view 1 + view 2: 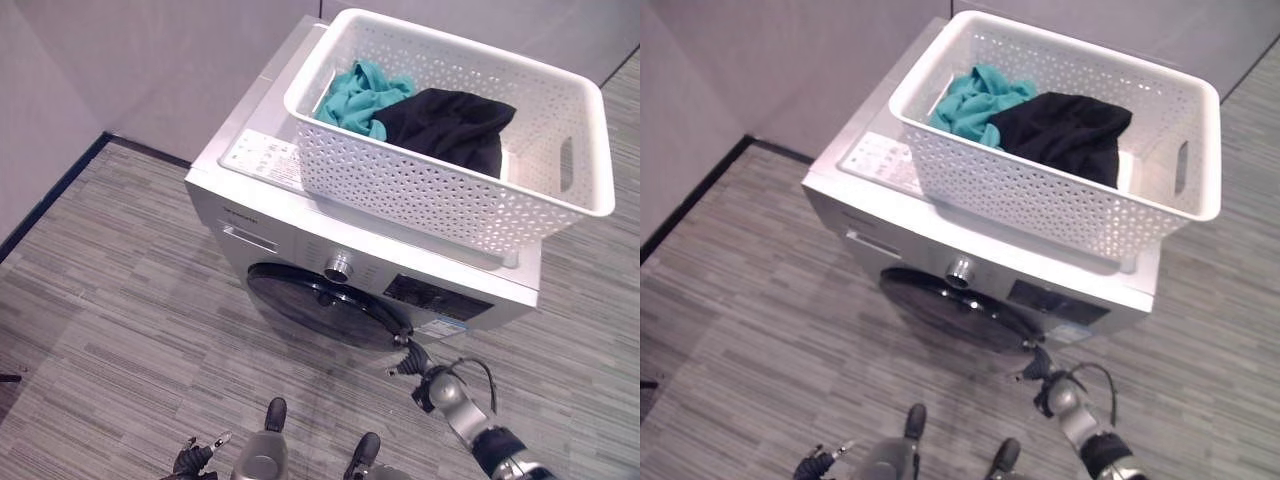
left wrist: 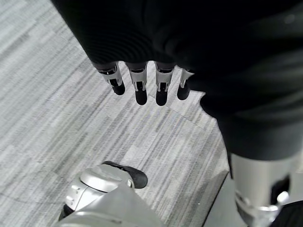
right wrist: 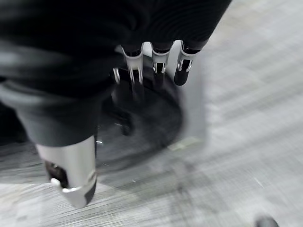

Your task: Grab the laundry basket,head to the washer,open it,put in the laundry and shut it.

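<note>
- Our right hand (image 1: pixel 412 360), fingers straight, reaches the right edge of the washer door (image 1: pixel 320 305), directly ahead.
- Our left hand (image 2: pixel 147 85) hangs relaxed, farther off.
- The laundry basket (image 1: pixel 440 190) rests atop the washer (image 1: pixel 250 170).

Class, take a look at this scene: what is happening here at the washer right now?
A white laundry basket sits on top of the washer, holding a teal garment and a black garment. The robot's right hand reaches to the right edge of the round door, which looks closed, fingers straight. Its left hand hangs open low over the floor. No laundry is loaded yet.
</note>
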Robot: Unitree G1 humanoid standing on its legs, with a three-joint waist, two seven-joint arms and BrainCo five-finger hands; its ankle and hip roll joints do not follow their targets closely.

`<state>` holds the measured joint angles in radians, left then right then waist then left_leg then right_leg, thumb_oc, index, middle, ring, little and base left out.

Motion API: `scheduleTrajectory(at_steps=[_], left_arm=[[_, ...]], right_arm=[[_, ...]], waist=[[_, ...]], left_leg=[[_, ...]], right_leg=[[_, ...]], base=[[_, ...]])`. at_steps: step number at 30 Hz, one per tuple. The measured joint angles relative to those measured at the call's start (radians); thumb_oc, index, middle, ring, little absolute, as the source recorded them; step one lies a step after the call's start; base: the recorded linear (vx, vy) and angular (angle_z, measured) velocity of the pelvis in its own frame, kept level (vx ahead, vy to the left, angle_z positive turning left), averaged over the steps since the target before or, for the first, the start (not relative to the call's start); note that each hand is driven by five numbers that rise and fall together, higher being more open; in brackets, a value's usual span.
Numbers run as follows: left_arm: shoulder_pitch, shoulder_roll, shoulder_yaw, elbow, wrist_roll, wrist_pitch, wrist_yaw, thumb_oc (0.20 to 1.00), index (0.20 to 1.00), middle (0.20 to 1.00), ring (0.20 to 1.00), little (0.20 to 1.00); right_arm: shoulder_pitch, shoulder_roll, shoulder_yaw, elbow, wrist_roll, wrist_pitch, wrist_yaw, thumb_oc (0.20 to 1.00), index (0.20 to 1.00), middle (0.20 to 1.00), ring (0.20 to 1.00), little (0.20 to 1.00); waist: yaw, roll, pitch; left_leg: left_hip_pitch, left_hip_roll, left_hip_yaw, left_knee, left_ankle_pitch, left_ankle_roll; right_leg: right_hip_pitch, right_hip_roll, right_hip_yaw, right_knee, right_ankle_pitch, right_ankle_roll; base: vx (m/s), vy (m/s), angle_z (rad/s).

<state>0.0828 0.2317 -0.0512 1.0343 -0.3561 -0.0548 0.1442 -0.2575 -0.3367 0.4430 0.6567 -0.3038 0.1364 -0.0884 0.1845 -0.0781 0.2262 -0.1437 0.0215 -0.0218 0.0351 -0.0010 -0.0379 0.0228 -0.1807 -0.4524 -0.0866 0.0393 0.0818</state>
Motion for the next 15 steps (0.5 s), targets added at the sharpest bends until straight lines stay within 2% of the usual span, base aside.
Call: scheduleTrajectory(at_steps=[2, 7, 9, 12, 15], left_arm=[[-0.004, -0.002, -0.012, -0.006, -0.003, 0.000, 0.000, 1.000, 1.000, 1.000, 1.000, 1.000], [-0.009, -0.004, -0.009, -0.001, -0.031, -0.002, -0.001, 1.000, 1.000, 1.000, 1.000, 1.000], [-0.018, -0.003, -0.004, 0.003, -0.039, -0.002, 0.000, 1.000, 1.000, 1.000, 1.000, 1.000], [-0.009, -0.001, 0.009, 0.006, -0.040, -0.001, 0.001, 1.000, 1.000, 1.000, 1.000, 1.000], [-0.021, -0.004, 0.030, 0.006, -0.040, 0.000, -0.001, 1.000, 1.000, 1.000, 1.000, 1.000]], right_arm=[[-0.014, -0.025, 0.030, 0.000, -0.010, 0.000, -0.004, 1.000, 1.000, 1.000, 1.000, 1.000], [-0.082, -0.021, 0.068, 0.004, -0.026, -0.005, -0.016, 1.000, 1.000, 1.000, 1.000, 1.000], [-0.103, -0.021, 0.071, -0.017, -0.027, -0.007, -0.015, 1.000, 1.000, 1.000, 1.000, 1.000], [-0.104, -0.023, 0.068, -0.096, -0.027, -0.011, -0.010, 1.000, 1.000, 1.000, 1.000, 1.000], [-0.030, -0.067, 0.027, -0.267, -0.027, -0.024, 0.025, 1.000, 1.000, 1.000, 1.000, 1.000]], waist=[[0.003, 0.004, 0.018], [0.013, 0.049, 0.073], [0.020, 0.055, 0.101], [0.024, 0.042, 0.115], [0.014, 0.015, 0.126]], left_leg=[[-0.024, -0.004, -0.009, 0.027, -0.002, 0.002], [-0.068, -0.003, -0.024, 0.072, -0.013, 0.003], [-0.071, -0.003, -0.025, 0.079, -0.013, 0.003], [-0.090, -0.005, -0.024, 0.093, -0.016, 0.006], [-0.088, -0.010, -0.018, 0.098, -0.018, 0.011]], right_leg=[[-0.010, -0.003, 0.000, 0.000, 0.000, 0.000], [-0.026, 0.001, -0.005, 0.000, 0.007, -0.007], [-0.026, 0.001, -0.005, 0.000, 0.011, -0.009], [-0.038, -0.001, -0.005, 0.000, 0.015, -0.011], [-0.038, -0.007, 0.001, 0.000, 0.022, -0.006]], base=[[-0.06, 0.000, 0.09], [-0.04, -0.003, 0.06], [0.00, -0.004, 0.02], [0.00, -0.004, 0.01], [0.04, -0.002, -0.04]])
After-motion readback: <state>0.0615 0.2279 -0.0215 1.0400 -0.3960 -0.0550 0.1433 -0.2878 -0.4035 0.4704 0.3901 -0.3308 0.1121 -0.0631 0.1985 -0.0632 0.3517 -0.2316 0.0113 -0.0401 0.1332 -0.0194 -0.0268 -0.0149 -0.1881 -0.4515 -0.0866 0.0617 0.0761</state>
